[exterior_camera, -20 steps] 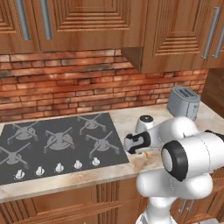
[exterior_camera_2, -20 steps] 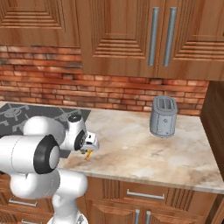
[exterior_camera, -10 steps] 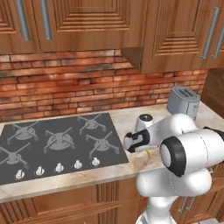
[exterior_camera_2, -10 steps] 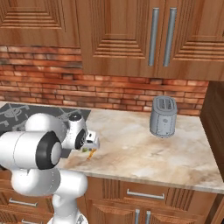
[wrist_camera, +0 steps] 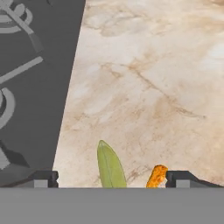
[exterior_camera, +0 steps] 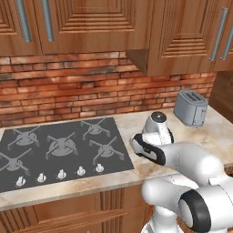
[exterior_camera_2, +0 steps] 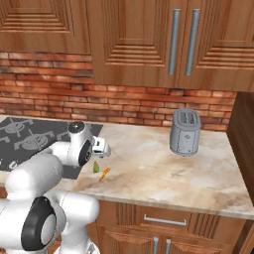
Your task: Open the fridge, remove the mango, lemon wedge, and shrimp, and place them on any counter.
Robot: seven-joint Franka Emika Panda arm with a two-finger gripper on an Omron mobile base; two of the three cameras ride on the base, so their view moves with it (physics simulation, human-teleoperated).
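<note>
End effector [wrist_camera: 112,178] spread and empty over the lemon wedge [wrist_camera: 111,167] and shrimp [wrist_camera: 156,176]: 2 light, slippery scraps, best pinched across their middles.

A grey two-slot toaster [exterior_camera_2: 185,132] stands upright at the far right of the scene, close to the red brick backsplash [exterior_camera_2: 124,103] that runs along the wall behind it. Above the bricks hang brown wooden wall cabinets [exterior_camera_2: 144,42] with grooved panel doors and vertical silver bar handles [exterior_camera_2: 174,41]. One cabinet block [exterior_camera: 179,38] juts forward and lower than the cabinets to its left, directly over the toaster [exterior_camera: 191,107]. Near the bottom edge, below the worktop, sit brown wooden base cabinets with a drawer [exterior_camera_2: 163,221] carrying a horizontal silver handle [exterior_camera_2: 162,221].
</note>
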